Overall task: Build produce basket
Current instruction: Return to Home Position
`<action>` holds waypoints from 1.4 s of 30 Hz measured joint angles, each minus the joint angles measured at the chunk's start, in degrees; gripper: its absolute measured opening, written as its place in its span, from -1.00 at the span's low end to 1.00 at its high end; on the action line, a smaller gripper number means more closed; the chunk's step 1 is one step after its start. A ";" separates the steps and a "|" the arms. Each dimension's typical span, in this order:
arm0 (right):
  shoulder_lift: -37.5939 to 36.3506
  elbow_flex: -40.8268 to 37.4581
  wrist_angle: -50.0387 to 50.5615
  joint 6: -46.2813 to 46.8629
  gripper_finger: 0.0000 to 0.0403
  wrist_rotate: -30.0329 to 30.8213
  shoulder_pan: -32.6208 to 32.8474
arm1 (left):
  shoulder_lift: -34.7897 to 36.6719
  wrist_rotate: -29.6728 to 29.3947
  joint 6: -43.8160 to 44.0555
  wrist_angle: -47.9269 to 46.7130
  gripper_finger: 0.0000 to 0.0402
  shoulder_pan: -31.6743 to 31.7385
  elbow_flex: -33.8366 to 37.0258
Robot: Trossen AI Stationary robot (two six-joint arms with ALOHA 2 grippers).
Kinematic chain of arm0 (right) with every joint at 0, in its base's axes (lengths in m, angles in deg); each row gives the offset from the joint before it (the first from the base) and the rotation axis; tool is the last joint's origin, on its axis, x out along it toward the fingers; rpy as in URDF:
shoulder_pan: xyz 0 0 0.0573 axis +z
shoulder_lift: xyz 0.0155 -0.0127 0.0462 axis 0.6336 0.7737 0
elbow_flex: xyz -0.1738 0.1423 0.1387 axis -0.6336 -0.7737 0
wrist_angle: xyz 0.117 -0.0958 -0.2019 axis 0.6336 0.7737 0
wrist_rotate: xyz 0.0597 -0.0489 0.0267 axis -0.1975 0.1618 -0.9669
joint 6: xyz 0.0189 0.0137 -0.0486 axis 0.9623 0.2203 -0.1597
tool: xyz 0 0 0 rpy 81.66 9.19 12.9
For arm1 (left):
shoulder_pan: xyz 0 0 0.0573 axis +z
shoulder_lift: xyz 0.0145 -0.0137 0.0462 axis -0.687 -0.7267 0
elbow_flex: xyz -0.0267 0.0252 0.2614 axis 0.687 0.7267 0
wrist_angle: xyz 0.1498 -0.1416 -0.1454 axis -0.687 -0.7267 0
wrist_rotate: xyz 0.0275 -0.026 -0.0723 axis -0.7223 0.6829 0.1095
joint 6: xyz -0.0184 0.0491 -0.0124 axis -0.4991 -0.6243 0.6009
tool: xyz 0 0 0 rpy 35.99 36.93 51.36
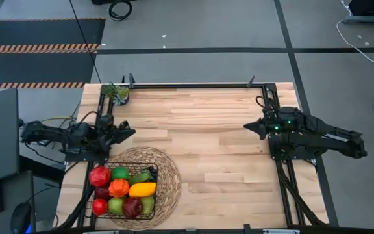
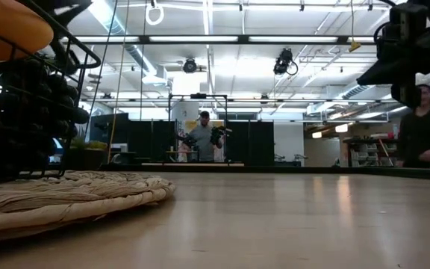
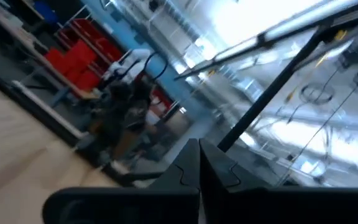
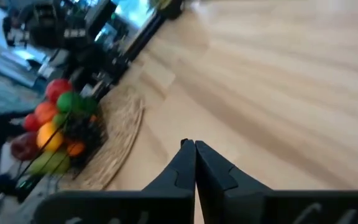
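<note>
Produce [image 1: 122, 190] fills the black wire basket [image 1: 154, 174], which sits on the round woven mat [image 1: 169, 170] at the near left corner of the worktop [image 1: 219, 143], just in front of the left arm. From above you can pick out a red apple [image 1: 99, 175] and a green lime [image 1: 119, 173] along the far side, an orange [image 1: 118, 188] in the middle, and a dark red apple [image 1: 132, 207] with a second red apple [image 1: 99, 207] along the near side. The yellow squash [image 1: 142, 189] lies on its side with its long axis running across the basket, from the orange towards the wall on the right arm's side. A dark green piece, probably the cucumber [image 1: 141, 177], lies beside it; you cannot tell which way it points. Your left gripper [image 1: 130, 132] is held over the left edge of the worktop, just beyond the mat, pointing inward, and its fingers [image 3: 191, 163] are pressed together tip to tip with nothing between them. Your right gripper [image 1: 247, 127] is at the right edge, well apart from the basket and pointing inward towards the left one, its fingers [image 4: 188, 155] likewise closed on nothing. A small potted plant [image 1: 117, 93] stands at the far left corner.
</note>
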 joint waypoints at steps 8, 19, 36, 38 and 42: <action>-1.05 -2.24 -8.37 -6.03 -0.96 5.13 -0.02 | 0.39 -0.28 -4.75 -11.07 -1.00 4.10 0.22; -2.95 -19.78 -38.52 -2.62 -0.97 -3.59 -0.02 | 0.27 12.05 -19.43 -14.46 -1.00 13.06 0.22; -1.79 -20.26 -40.53 -19.32 -0.95 -9.68 -0.28 | 0.28 12.09 -23.63 -19.37 -0.97 17.35 0.24; -1.78 -20.26 -39.91 -19.72 -0.95 -10.10 -0.28 | 0.28 12.09 -27.04 -19.60 -0.96 17.35 0.24; -1.79 -20.26 -38.82 -19.83 -0.95 -8.80 -0.28 | 0.28 12.07 -39.96 -19.85 -0.96 17.35 0.24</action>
